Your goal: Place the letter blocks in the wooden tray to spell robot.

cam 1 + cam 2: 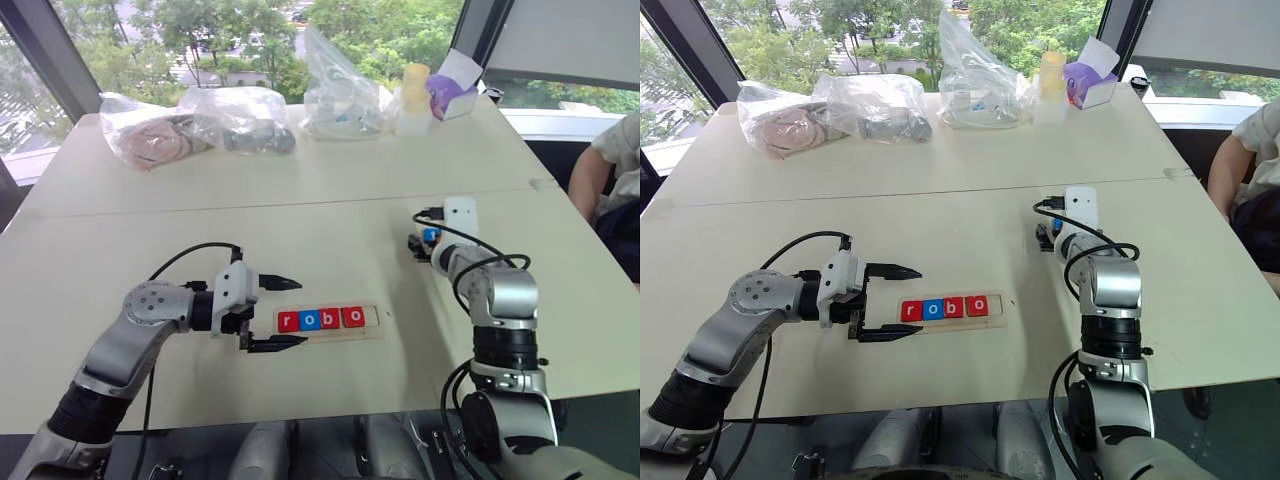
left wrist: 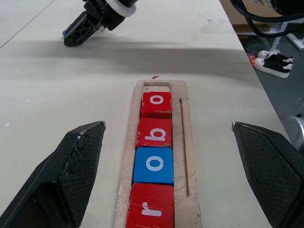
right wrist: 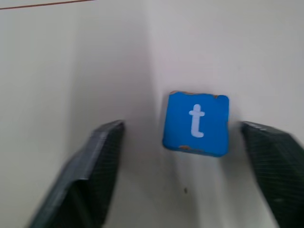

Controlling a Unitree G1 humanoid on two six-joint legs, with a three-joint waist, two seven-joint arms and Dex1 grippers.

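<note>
Both black fingers of the left gripper [image 2: 166, 175] stand wide apart, empty, beside the pale wooden tray [image 2: 182, 142] holding r, o, b, o. From the right wrist, the right gripper [image 3: 185, 175] straddles the small blue "t" tile [image 3: 196, 123], not yet clamped; it looks light, stiff, best pinched by opposite edges.

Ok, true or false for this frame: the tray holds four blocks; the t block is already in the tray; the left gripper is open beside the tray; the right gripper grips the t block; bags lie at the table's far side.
1. The tray holds four blocks: true, reading r, o, b, o.
2. The t block is in the tray: false, it lies on the table.
3. The left gripper is open beside the tray: true.
4. The right gripper grips the t block: false, its fingers straddle it with gaps.
5. Bags lie at the far side: true.
</note>
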